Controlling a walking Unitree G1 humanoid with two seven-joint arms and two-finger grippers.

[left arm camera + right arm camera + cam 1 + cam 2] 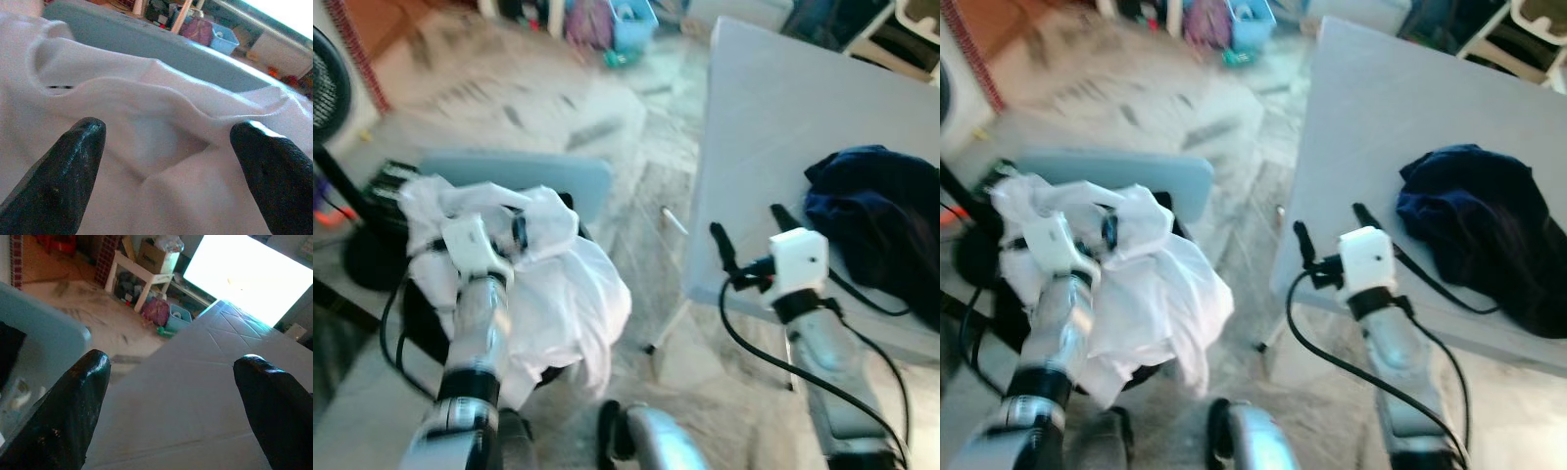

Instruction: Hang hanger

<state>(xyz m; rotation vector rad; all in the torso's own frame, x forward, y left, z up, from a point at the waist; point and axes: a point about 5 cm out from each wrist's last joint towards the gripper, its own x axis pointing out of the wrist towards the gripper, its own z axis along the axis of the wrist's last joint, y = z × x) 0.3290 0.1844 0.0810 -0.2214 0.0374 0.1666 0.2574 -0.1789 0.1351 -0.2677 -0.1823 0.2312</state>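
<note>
The floor [538, 108], pale and streaked, ran from the near edge to the far clutter. On the right stood a large white tabletop [773, 108], its near left corner jutting toward the robot. A dark blue garment [876, 220] lay crumpled on the tabletop's right side. To the left, a light blue chair [524, 176] carried a heap of white cloth [563, 294] that spilled over its front, with a black fan [333, 127] standing just left of it. Far off, a blue bin [631, 24] and a purple bag [589, 22] sat on the floor.

The left claw [166, 161] was pressed into the white cloth, its fingers [68, 166] spread apart with folds of fabric between them; whether it gripped anything could not be told. The right claw [171, 401] hovered over the tabletop's near left edge, fingers [73, 396] wide apart and holding nothing.

No hanger could be made out among the cloth.
</note>
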